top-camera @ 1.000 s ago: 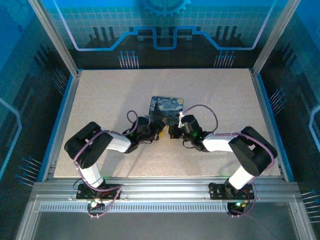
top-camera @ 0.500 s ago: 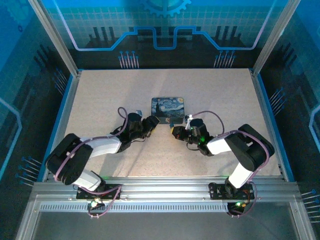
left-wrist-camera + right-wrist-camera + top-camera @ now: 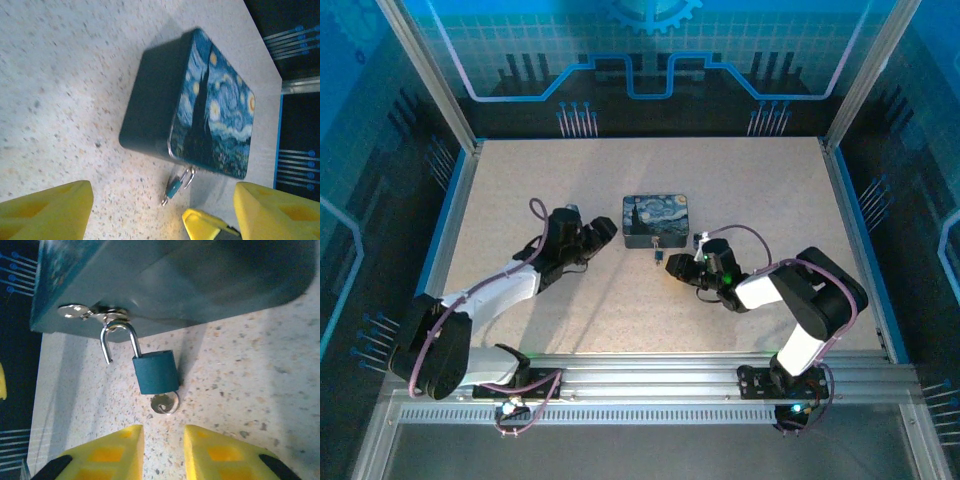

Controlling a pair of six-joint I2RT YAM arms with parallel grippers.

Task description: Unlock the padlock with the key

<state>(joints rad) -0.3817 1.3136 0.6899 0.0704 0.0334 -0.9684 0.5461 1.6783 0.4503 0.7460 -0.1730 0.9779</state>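
Observation:
The padlock (image 3: 155, 371), a small teal body with a silvery shackle, lies on the table and hooks through the hasp of the swirl-printed box (image 3: 655, 216). One leg of its shackle stands free of the body. The key (image 3: 165, 402) sticks in the bottom of the lock. My right gripper (image 3: 160, 450) sits just short of the key, its yellow fingers a little apart with nothing between them. Left of the box, my left gripper (image 3: 165, 215) stands wide open and empty. From there the padlock (image 3: 175, 187) shows small, beyond its fingertips. From above, the padlock (image 3: 657, 258) is a speck in front of the box.
The box (image 3: 200, 100) stands mid-table, right behind the lock. A yellow finger (image 3: 205, 227) of the right gripper pokes into the left wrist view. Blue rails edge the speckled table (image 3: 520, 180), with open surface left, right and behind the box.
The left arm has swung away to the left of the box and its jaws have spread wide. The right gripper has let go of the key and parted slightly.

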